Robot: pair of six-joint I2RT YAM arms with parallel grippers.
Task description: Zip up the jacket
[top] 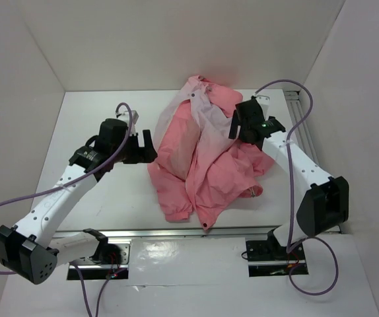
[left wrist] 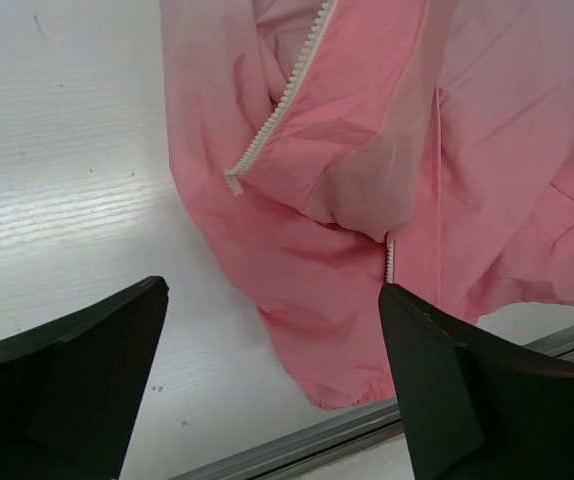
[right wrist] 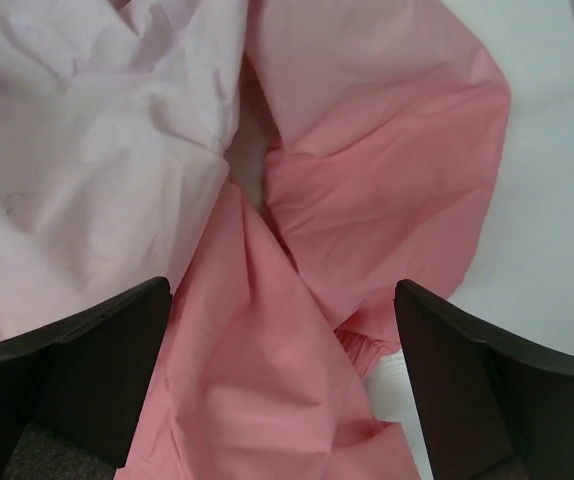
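**Jacket unzipped and bunched up, both grippers empty**

- The jacket point(top: 203, 158) lies in a crumpled heap mid-table, slightly right of centre. The paler pink panels are toward the far side, the coral folds spill toward the near edge. It is not laid flat, and the front is folded over on itself.
- Zipper: the left wrist view shows one row of white zipper teeth point(left wrist: 285, 100) running down a front edge to a free bottom end, joined to nothing. A second short run of teeth point(left wrist: 390, 255) shows lower in a fold. Whether it is the other half, I cannot tell. No slider is in sight in any view.
- The left gripper point(top: 143, 148) hovers just beside the jacket's left edge, jaws spread wide, nothing between them. Its camera looks down on the free zipper end and bare table point(top: 97, 198).
- The right gripper point(top: 237, 122) sits over the jacket's far right side, jaws likewise wide apart. It holds nothing, with only rumpled fabric beneath.
- Progress, as I judge it: nothing of the zipping is done. Left to do: spread the front, find both zipper halves and the slider, seat the bottom end, then draw the slider up toward the collar.
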